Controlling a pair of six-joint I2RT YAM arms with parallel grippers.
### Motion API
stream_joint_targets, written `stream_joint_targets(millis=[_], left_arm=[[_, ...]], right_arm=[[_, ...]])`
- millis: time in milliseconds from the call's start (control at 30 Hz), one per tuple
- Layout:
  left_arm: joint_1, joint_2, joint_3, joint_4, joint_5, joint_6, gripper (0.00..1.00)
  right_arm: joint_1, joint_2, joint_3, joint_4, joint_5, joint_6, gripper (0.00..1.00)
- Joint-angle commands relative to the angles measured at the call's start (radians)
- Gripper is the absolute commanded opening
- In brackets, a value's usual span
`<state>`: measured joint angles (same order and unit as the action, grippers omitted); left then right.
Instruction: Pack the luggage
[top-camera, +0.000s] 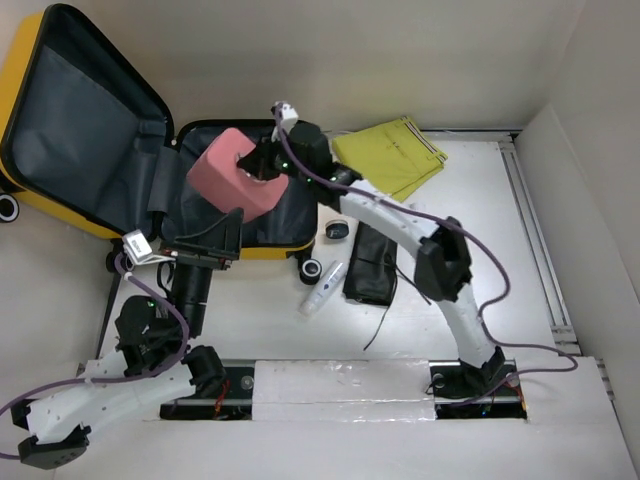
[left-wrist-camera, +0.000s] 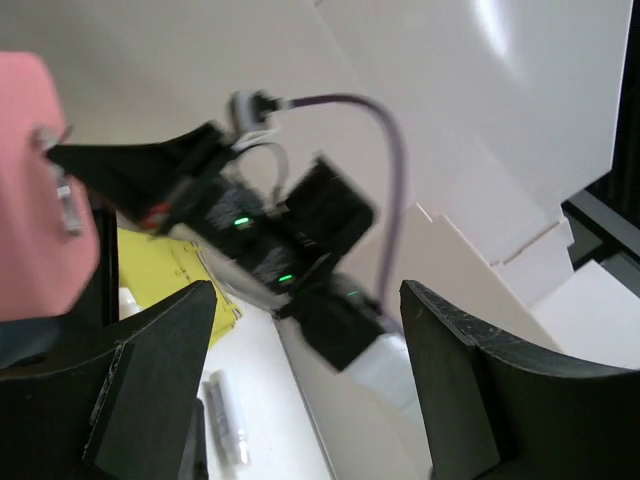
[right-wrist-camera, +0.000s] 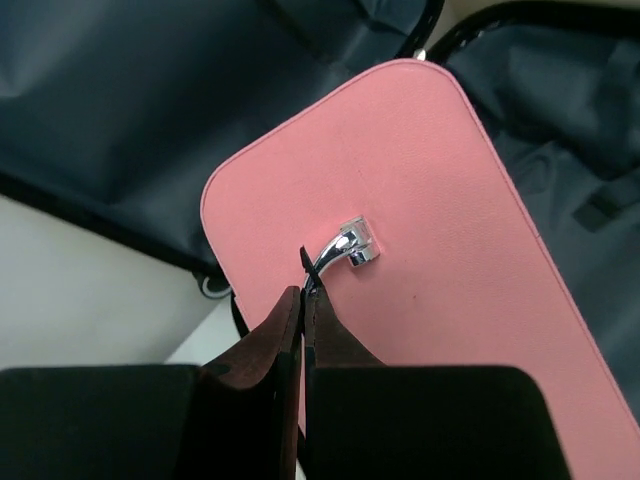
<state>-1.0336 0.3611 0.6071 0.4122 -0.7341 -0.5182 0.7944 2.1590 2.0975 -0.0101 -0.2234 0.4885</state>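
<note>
The yellow luggage (top-camera: 20, 80) lies open at the back left, its lid raised and its dark grey lining (top-camera: 85, 130) showing. My right gripper (top-camera: 262, 158) is shut on the metal handle (right-wrist-camera: 345, 248) of the small pink case (top-camera: 238, 180) and holds the case over the luggage's lower half. In the right wrist view the pink case (right-wrist-camera: 420, 180) hangs over grey lining (right-wrist-camera: 150, 110). My left gripper (top-camera: 208, 252) is open and empty at the luggage's near edge, its fingers (left-wrist-camera: 150, 370) wide apart.
A folded yellow cloth (top-camera: 395, 152) lies at the back right. A black pouch (top-camera: 372, 262) and a white tube (top-camera: 325, 287) lie on the table in front of the luggage, beside a caster wheel (top-camera: 311, 269). A low white wall borders the table's right side.
</note>
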Motion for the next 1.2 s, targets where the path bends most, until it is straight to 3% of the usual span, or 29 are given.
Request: stream_joint_targets(millis=[0, 100, 267, 400, 600, 700, 733, 800, 900, 1033, 1167], left_arm=[[0.001, 0.005, 0.074, 0.042, -0.050, 0.041, 0.70], [0.001, 0.016, 0.083, 0.010, -0.080, 0.050, 0.70], [0.001, 0.013, 0.102, -0.041, -0.113, 0.041, 0.70], [0.001, 0.002, 0.111, -0.055, -0.122, 0.052, 0.70], [0.001, 0.013, 0.112, -0.076, -0.163, 0.052, 0.70], [0.001, 0.022, 0.112, -0.116, -0.209, 0.043, 0.70], [0.001, 0.022, 0.112, -0.142, -0.224, 0.032, 0.72], [0.001, 0.022, 0.112, -0.167, -0.269, 0.020, 0.72], [0.001, 0.012, 0.102, -0.202, -0.292, 0.020, 0.72], [0.001, 0.067, 0.089, -0.270, -0.349, -0.009, 0.72], [0.001, 0.276, 0.141, -0.369, -0.373, -0.083, 0.72]], right_arm=[[0.019, 0.077, 0.125, 0.336, 0.050, 0.149, 0.00], [0.037, 0.194, 0.154, 0.538, 0.090, 0.329, 0.00], [0.057, 0.389, 0.469, 0.578, 0.130, 0.472, 0.00], [0.066, 0.421, 0.434, 0.667, 0.229, 0.646, 0.00], [0.092, 0.421, 0.395, 0.616, 0.369, 0.667, 0.00], [0.092, 0.421, 0.397, 0.545, 0.346, 0.628, 0.37], [0.092, 0.409, 0.371, 0.564, 0.346, 0.628, 0.65], [0.059, 0.387, 0.354, 0.543, 0.281, 0.599, 0.81], [0.023, 0.334, 0.334, 0.454, 0.194, 0.549, 0.85], [-0.038, 0.158, 0.123, 0.443, 0.164, 0.426, 0.85], [-0.099, -0.023, -0.130, 0.443, 0.164, 0.320, 0.81]])
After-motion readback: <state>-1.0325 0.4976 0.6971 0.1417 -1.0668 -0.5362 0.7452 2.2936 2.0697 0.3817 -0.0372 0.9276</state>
